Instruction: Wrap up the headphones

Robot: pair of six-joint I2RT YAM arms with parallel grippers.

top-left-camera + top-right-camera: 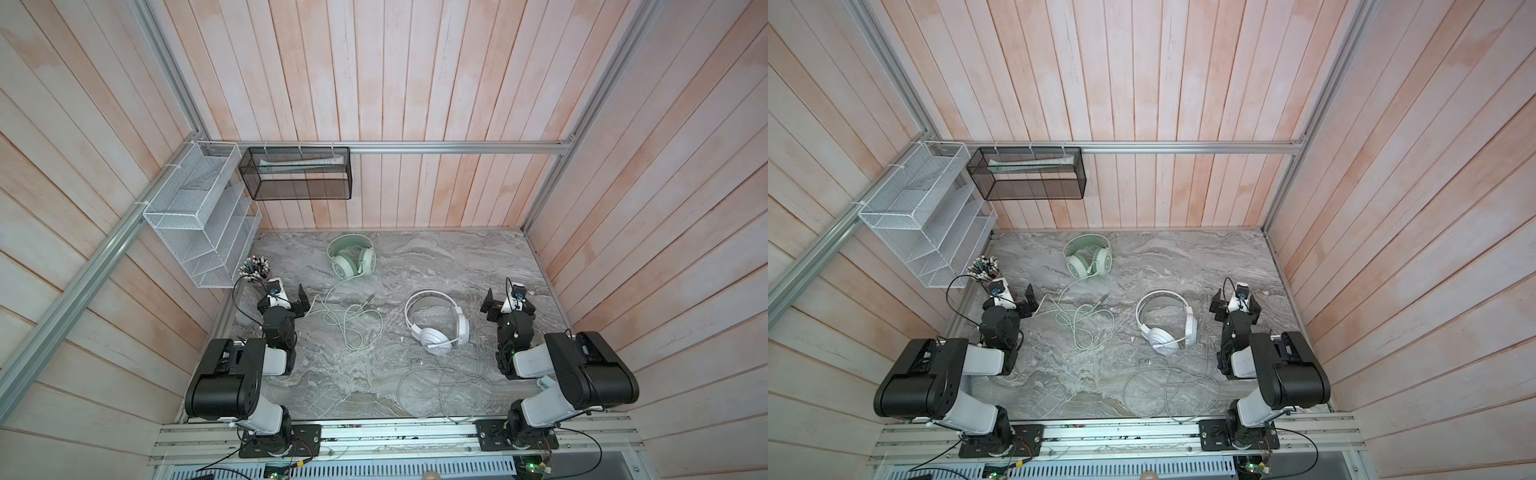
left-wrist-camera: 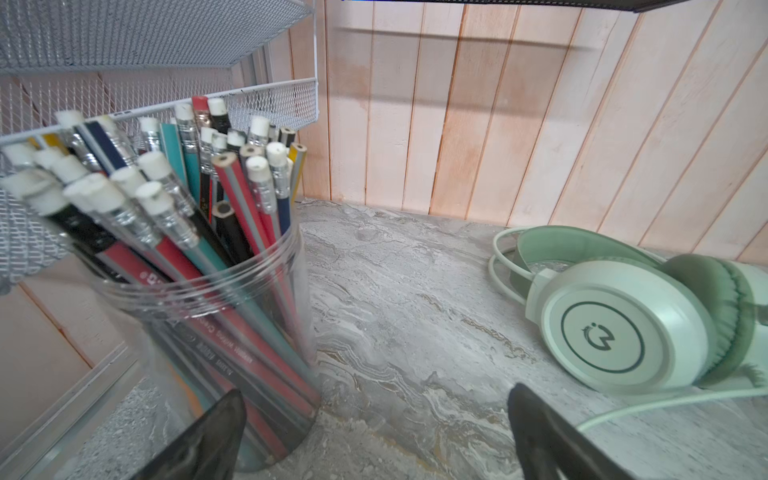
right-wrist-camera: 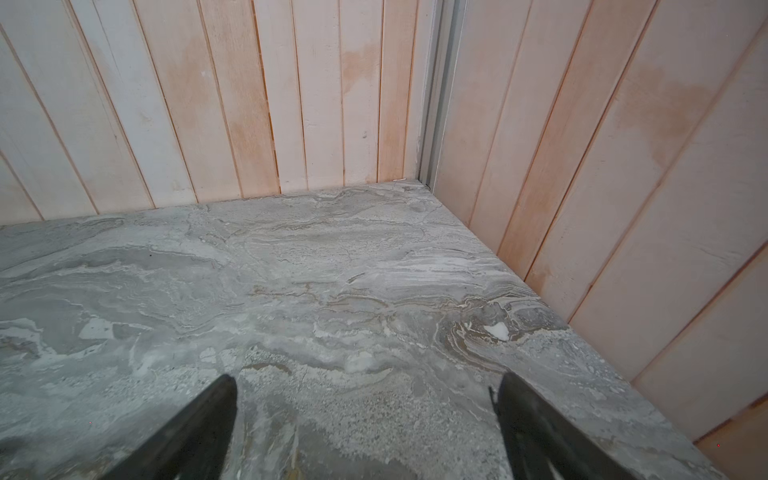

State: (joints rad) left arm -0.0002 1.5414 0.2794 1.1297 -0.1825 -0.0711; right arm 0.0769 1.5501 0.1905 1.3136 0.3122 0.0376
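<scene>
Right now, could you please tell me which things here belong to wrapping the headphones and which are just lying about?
For the job:
- mint green wired headphones, unwrapped
- white wired headset with mic boom, unwrapped

Just lying about:
- clear cup of pencils
- white mesh shelf rack
- black mesh basket

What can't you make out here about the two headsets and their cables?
- White headset cable end: both top views, too small, lost in its own loops.
- Mint headset, far earcup: left wrist view, cut off by the picture's edge.
- Both headsets: outside the right wrist view, only table shows.
- Black basket contents: top views, mesh blurs them.
</scene>
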